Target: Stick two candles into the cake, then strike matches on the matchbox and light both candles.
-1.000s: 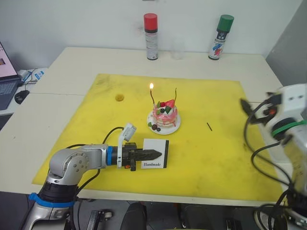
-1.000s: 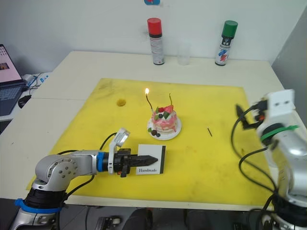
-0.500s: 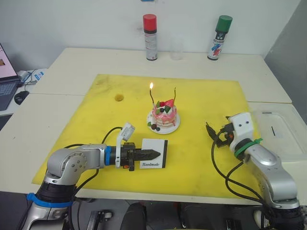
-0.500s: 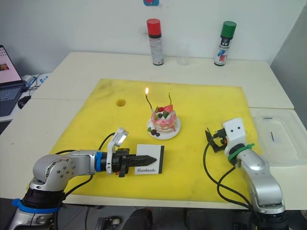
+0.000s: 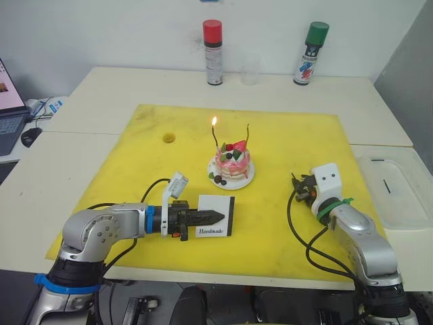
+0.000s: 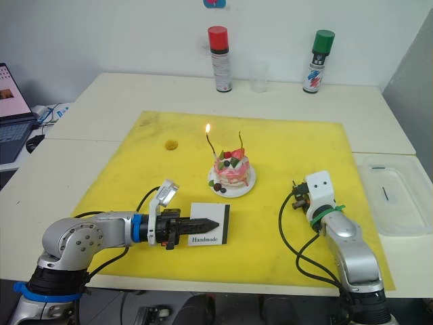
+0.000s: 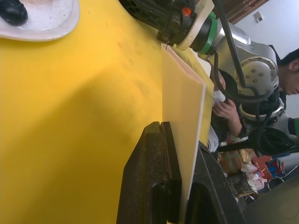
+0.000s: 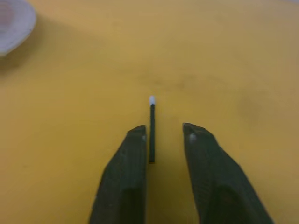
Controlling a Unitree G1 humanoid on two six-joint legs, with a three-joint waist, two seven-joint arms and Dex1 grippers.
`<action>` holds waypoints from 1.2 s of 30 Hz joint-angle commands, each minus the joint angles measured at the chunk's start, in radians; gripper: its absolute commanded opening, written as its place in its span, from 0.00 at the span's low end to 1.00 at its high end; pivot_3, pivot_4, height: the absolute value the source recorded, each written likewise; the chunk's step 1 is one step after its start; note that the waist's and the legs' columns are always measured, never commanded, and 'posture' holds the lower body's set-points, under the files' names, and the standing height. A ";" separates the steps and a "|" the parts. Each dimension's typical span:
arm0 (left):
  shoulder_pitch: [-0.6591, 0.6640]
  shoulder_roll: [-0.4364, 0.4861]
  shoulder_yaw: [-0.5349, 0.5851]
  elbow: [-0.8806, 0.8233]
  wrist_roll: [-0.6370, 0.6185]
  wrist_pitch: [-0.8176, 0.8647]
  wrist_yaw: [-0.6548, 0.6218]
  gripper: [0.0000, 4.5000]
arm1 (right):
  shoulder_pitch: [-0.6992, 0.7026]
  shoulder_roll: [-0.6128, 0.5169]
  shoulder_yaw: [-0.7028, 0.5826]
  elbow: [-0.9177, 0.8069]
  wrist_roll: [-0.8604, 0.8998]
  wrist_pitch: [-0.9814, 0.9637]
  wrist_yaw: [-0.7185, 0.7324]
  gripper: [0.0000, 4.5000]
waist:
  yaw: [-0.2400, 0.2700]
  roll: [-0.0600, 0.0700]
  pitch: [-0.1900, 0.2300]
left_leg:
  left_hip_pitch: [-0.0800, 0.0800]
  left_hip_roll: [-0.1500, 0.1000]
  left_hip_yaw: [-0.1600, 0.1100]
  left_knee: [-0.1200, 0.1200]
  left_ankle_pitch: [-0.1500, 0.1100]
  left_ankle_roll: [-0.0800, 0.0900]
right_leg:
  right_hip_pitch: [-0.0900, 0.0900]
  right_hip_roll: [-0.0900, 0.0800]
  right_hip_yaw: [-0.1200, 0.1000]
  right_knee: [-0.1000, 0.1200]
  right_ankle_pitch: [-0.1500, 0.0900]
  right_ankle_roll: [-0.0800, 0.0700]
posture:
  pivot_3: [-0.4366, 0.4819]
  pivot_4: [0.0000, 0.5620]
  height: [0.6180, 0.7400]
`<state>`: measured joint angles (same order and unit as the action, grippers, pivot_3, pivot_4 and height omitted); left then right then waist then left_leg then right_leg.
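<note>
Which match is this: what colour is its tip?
White tip on the match, clearest in the right wrist view.

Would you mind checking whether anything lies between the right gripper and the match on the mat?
Nothing visible does. The match lies flat on the yellow mat between the open fingers of the right gripper, not yet pinched.

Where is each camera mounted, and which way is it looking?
Head views, both eyes: look forward and down over the yellow mat at the small pink-and-white cake; both arms show.
Left wrist view: looks along the left gripper, shut on the flat white matchbox.
Right wrist view: looks down past the open right gripper at the short dark match lying between its fingers.
Shared: the head and left wrist views show the matchbox and the cake's white plate.
</note>
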<state>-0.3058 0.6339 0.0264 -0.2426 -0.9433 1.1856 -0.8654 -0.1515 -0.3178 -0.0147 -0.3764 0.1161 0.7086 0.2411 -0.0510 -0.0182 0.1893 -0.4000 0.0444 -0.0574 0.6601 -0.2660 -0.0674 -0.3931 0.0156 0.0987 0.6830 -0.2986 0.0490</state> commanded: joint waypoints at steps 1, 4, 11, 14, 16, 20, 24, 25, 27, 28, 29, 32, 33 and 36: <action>-0.001 0.009 0.014 -0.032 -0.023 -0.001 -0.012 0.00 | -0.013 0.015 -0.003 -0.042 0.001 0.070 -0.028 0.01 | 0.000 0.000 0.000 | 0.000 0.000 0.000 0.000 0.000 0.000 | 0.000 0.000 0.000 0.000 0.000 0.000 | 0.48 0.27 0.87; 0.000 0.010 0.015 -0.034 -0.022 0.000 -0.013 0.00 | -0.027 0.036 -0.013 -0.071 0.014 0.122 -0.041 0.01 | 0.000 0.000 0.000 | 0.000 0.000 0.000 0.000 0.000 0.000 | 0.000 0.000 0.000 0.000 0.000 0.000 | 0.48 0.27 0.87; 0.003 0.016 0.019 -0.036 -0.024 0.004 -0.015 0.00 | -0.048 0.013 -0.049 -0.252 0.086 0.249 -0.003 0.01 | 0.000 0.000 0.000 | 0.000 0.000 0.000 0.000 0.000 0.000 | 0.000 0.000 0.000 0.000 0.000 0.000 | 0.48 0.27 0.87; 0.002 0.020 0.018 -0.033 -0.025 0.003 -0.018 0.00 | -0.041 -0.033 -0.052 -0.352 0.148 0.334 0.050 0.01 | 0.000 0.000 0.000 | 0.000 0.000 0.000 0.000 0.000 0.000 | 0.000 0.000 0.000 0.000 0.000 0.000 | 0.48 0.27 0.87; -0.001 0.021 0.015 -0.029 -0.023 0.002 -0.022 0.00 | -0.005 -0.101 -0.042 -0.424 0.199 0.376 0.116 0.01 | 0.001 0.000 0.000 | 0.000 0.000 0.000 0.000 0.000 0.000 | 0.000 0.000 0.000 0.000 0.000 0.000 | 0.48 0.27 0.87; -0.011 0.023 0.009 -0.020 -0.019 0.002 -0.030 0.00 | 0.135 -0.227 -0.009 -0.522 0.234 0.313 0.211 0.01 | 0.005 0.000 0.000 | 0.000 0.000 -0.001 0.000 0.000 0.000 | 0.000 0.000 -0.001 -0.001 -0.001 0.000 | 0.48 0.27 0.87; -0.015 0.023 0.004 -0.016 -0.017 0.005 -0.036 0.00 | 0.263 -0.275 0.050 -0.516 0.189 0.163 0.236 0.01 | 0.003 0.000 0.000 | 0.000 0.000 0.000 0.000 0.000 0.000 | 0.000 0.000 -0.001 -0.001 -0.001 0.001 | 0.48 0.27 0.87; -0.016 0.023 0.004 -0.015 -0.017 0.005 -0.036 0.00 | 0.277 -0.281 0.068 -0.502 0.168 0.119 0.234 0.01 | 0.001 0.000 0.000 | 0.000 0.000 0.000 0.000 0.000 0.000 | 0.000 0.000 0.000 -0.001 -0.001 0.001 | 0.48 0.27 0.87; -0.018 0.023 0.000 -0.014 -0.015 0.007 -0.037 0.00 | 0.290 -0.262 0.087 -0.465 0.146 0.054 0.221 0.01 | -0.003 0.000 0.000 | 0.000 0.000 0.000 0.000 0.000 0.000 | 0.000 0.000 0.000 -0.001 0.000 0.002 | 0.48 0.27 0.87; -0.018 0.024 -0.001 -0.014 -0.015 0.008 -0.037 0.00 | 0.296 -0.253 0.098 -0.439 0.134 0.021 0.218 0.01 | -0.004 0.000 0.000 | 0.001 0.000 0.000 0.000 0.000 0.000 | 0.001 0.000 0.000 -0.001 0.000 0.003 | 0.48 0.27 0.87; -0.019 0.024 -0.002 -0.013 -0.015 0.009 -0.037 0.00 | 0.304 -0.246 0.107 -0.411 0.122 -0.008 0.216 0.01 | -0.004 0.000 0.000 | 0.001 0.000 0.000 0.000 0.000 0.000 | 0.001 0.000 0.000 -0.001 0.000 0.003 | 0.48 0.27 0.87; -0.021 0.023 -0.002 -0.014 -0.016 0.010 -0.037 0.00 | 0.325 -0.246 0.133 -0.336 0.076 -0.112 0.220 0.09 | -0.004 -0.001 0.000 | 0.002 0.000 0.000 0.001 0.000 0.000 | 0.002 0.000 0.000 -0.001 0.001 0.003 | 0.48 0.27 0.87; -0.021 0.024 -0.003 -0.014 -0.015 0.010 -0.038 0.00 | 0.329 -0.247 0.140 -0.316 0.068 -0.143 0.229 0.13 | -0.003 -0.001 0.000 | 0.001 0.000 0.000 0.001 0.000 0.000 | 0.002 0.000 0.000 -0.001 0.001 0.003 | 0.48 0.27 0.87; -0.022 0.025 -0.004 -0.014 -0.014 0.010 -0.039 0.00 | 0.338 -0.246 0.146 -0.286 0.051 -0.211 0.241 0.36 | -0.002 -0.001 0.000 | 0.001 0.000 0.000 0.001 0.000 0.000 | 0.002 0.000 0.000 -0.001 0.000 0.003 | 0.48 0.27 0.87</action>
<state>-0.3164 0.6521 0.0252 -0.2408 -0.9431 1.1955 -0.8873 0.1791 -0.5668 0.1202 -0.6591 0.1757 0.5425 0.4676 -0.0530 -0.0188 0.1890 -0.3987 0.0444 -0.0576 0.6607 -0.2660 -0.0672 -0.3911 0.0156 0.0986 0.6819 -0.2983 0.0517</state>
